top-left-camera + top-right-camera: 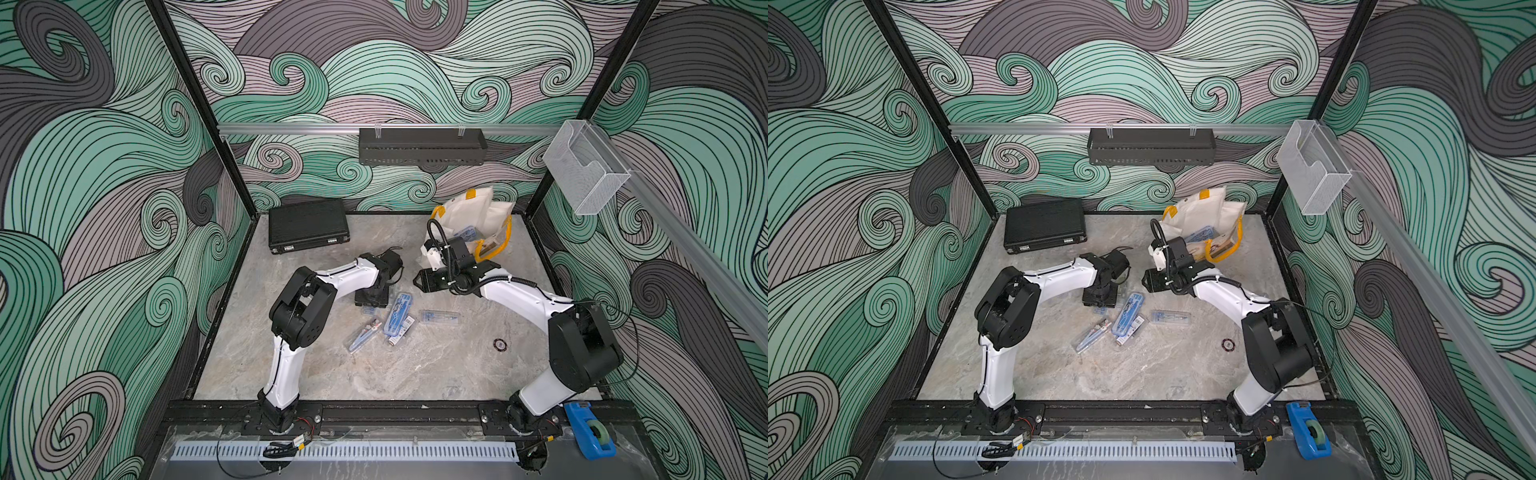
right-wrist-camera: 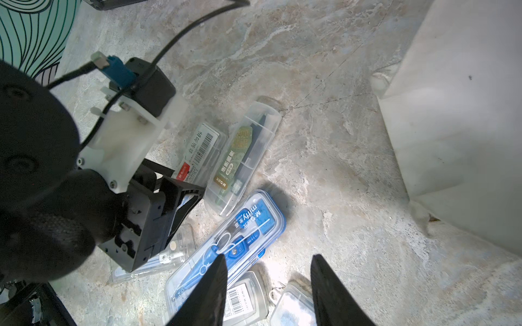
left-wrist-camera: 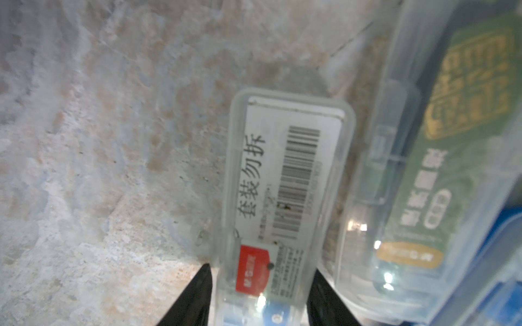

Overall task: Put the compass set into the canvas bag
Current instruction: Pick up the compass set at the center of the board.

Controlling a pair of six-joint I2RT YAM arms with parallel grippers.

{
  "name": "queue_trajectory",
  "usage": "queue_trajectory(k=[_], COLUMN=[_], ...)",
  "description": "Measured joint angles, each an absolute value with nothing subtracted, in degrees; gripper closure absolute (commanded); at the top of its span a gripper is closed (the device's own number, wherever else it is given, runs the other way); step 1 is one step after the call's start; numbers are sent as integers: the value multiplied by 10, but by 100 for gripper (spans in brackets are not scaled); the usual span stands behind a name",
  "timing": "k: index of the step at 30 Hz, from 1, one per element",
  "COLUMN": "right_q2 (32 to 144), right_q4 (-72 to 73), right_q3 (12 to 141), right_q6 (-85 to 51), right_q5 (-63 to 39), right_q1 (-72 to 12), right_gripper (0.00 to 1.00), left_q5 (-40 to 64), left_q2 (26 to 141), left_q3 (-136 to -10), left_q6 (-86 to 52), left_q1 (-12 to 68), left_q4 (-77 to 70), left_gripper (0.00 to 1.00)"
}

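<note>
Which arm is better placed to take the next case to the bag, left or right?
Left. The left gripper is part open around the clear barcoded case. The right gripper hangs open and empty near the canvas bag, so it would first need to reach a case.

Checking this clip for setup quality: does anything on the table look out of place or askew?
Yes. The compass cases lie askew mid-table, some overlapping, and a small round disc sits alone, apart from them and seemingly unrelated. The canvas bag sags crumpled.
</note>
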State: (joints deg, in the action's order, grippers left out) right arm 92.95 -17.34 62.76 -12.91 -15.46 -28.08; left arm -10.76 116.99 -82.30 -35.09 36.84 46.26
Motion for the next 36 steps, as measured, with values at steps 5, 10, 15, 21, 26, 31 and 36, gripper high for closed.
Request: queue_trajectory(k=[5, 10, 15, 21, 26, 31, 36], right_q2=[929, 929, 929, 929, 929, 929, 930], right_q4=[-173, -173, -173, -173, -174, -174, -176], right_q3=[628, 628, 628, 628, 632, 636, 639], right_q6=[-134, -139, -141, -142, -142, -142, -142], right_q5=[-155, -155, -156, -164, -168, -170, -176], right_q1=[-281, -281, -281, -281, -281, -281, -281], right_gripper=[51, 51, 51, 51, 51, 51, 51], left_q5=[-101, -97, -92, -93, -98, -108, -114], left_q2=[1159, 1157, 1151, 1138, 1128, 1114, 1093], left_q3=[-805, -801, -790, -769, -755, -734, -713], left_q6=[-343, -338, -336, -336, -336, -336, -333], left_q1=[358, 357, 357, 357, 357, 357, 356], left_q4=[444, 439, 424, 400, 383, 372, 363], left_gripper=[46, 52, 56, 62, 66, 67, 67])
